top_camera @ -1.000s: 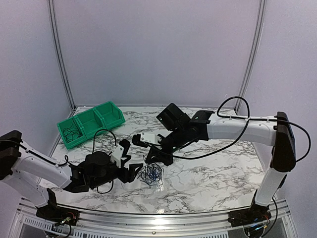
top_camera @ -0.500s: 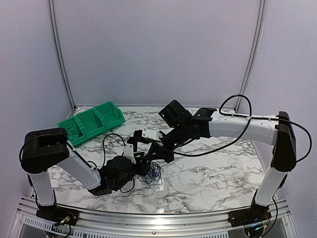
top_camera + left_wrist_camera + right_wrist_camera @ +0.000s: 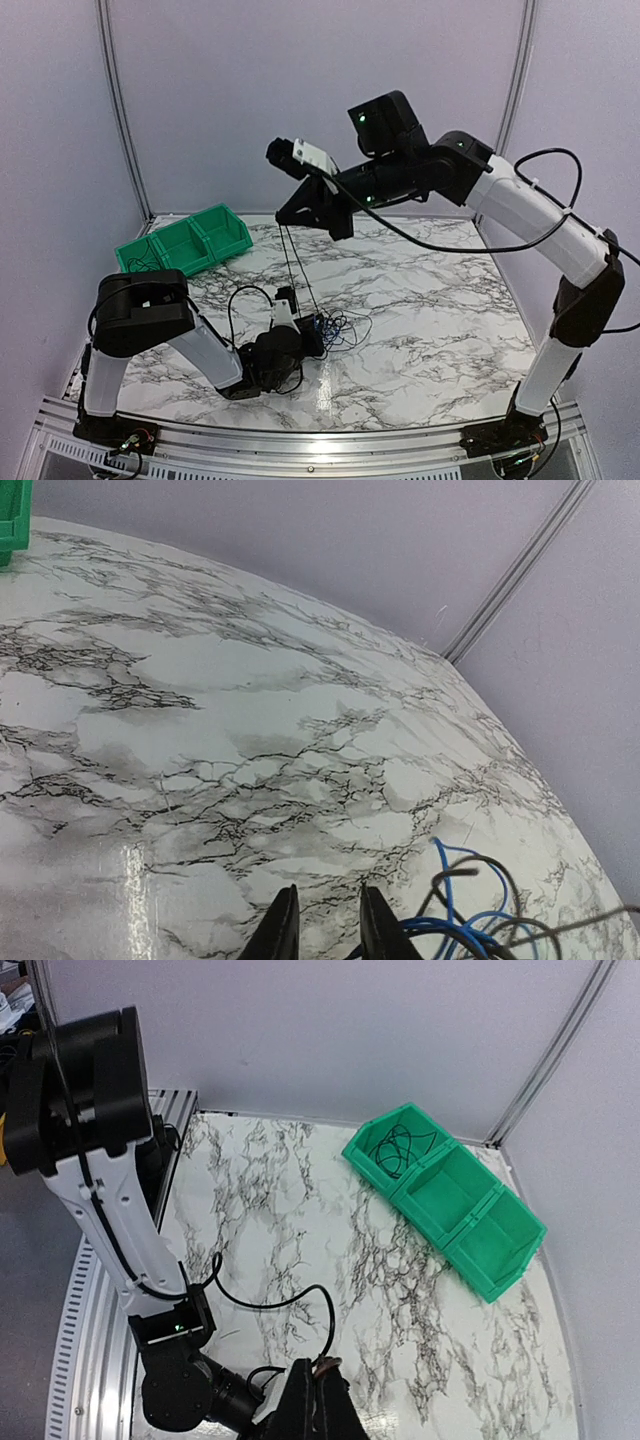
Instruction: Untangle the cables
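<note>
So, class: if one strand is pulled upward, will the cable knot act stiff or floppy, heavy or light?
Probably floppy: the cables lie in loose loops, straight only where they run up to the right claw. Likely light, being so thin. They may drag along or tighten unless the left claw beside them pins them.

The right arm reaches high, its end effector well above the left end effector, fingers pressed together on the cables. The left arm folds low, its fingers narrowly apart.
</note>
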